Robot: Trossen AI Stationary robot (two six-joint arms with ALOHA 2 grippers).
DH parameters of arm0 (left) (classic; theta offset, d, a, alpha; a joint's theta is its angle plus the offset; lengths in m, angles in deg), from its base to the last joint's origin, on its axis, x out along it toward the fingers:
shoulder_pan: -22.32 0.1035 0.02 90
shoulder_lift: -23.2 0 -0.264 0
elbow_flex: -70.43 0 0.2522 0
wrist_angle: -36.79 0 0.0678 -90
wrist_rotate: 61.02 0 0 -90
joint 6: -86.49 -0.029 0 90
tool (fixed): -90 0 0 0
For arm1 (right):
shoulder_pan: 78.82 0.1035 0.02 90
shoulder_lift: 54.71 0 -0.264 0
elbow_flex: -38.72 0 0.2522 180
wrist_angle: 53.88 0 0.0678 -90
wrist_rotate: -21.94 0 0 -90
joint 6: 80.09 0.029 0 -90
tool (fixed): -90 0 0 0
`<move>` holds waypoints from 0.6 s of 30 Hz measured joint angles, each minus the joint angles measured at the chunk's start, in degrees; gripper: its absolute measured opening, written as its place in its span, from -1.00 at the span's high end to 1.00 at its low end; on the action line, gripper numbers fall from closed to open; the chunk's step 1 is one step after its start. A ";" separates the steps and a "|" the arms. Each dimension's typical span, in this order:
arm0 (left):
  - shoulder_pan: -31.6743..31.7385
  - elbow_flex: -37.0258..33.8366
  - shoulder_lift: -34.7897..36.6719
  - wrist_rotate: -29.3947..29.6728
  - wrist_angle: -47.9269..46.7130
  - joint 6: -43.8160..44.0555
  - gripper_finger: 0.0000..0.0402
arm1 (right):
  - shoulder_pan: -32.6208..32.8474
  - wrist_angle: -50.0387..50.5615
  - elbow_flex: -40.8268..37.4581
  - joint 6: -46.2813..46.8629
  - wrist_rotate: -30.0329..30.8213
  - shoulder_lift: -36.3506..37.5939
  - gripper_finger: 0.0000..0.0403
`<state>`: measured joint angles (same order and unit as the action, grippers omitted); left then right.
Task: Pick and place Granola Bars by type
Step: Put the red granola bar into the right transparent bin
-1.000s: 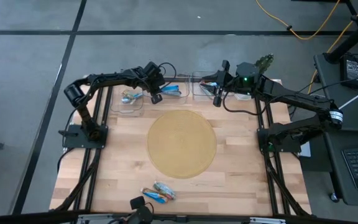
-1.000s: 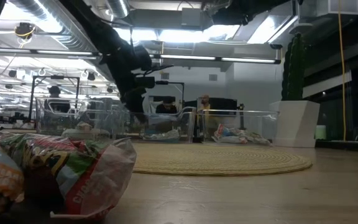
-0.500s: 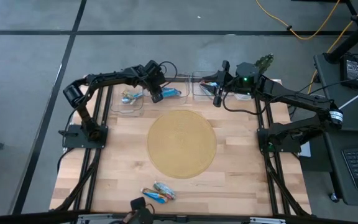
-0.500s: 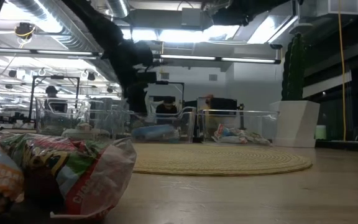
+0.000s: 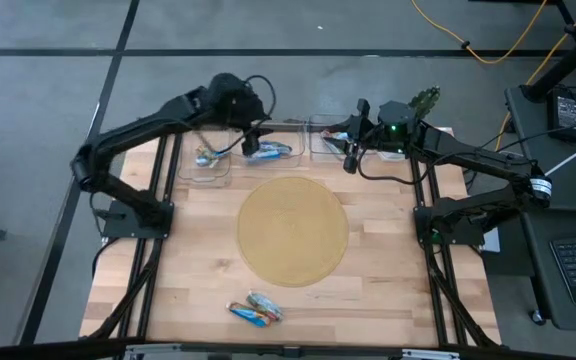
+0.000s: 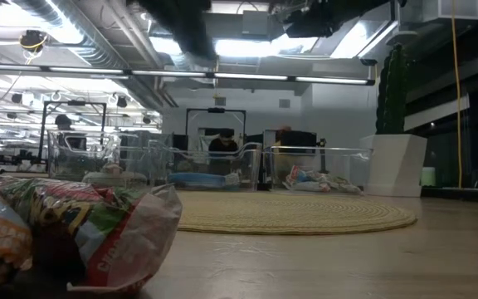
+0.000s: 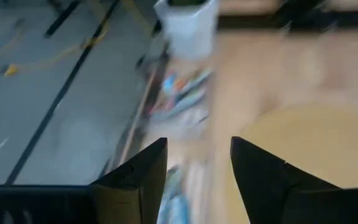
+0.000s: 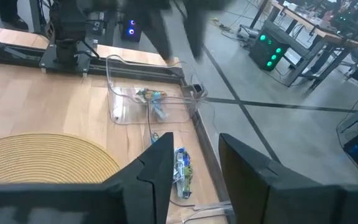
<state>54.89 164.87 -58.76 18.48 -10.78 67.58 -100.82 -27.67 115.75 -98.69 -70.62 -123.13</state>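
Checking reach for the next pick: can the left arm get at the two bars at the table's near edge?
Probably yes. The bars lie in the open, nothing over them. The left gripper, open and empty, is over the far bins, so it must cross the mat.

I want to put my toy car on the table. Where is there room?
The round mat is bare, and so is the wood on both sides of it. The far edge is crowded with clear bins and both arms. Two snack bars lie at the near edge.
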 joint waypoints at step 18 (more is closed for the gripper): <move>-26.93 -0.04 16.48 -4.80 -26.82 6.17 0.31 | 0.02 0.22 0.00 -4.05 0.00 0.00 0.35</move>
<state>27.96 164.83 -42.27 13.67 -37.61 73.75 -100.80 -27.45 115.75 -102.74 -70.62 -123.13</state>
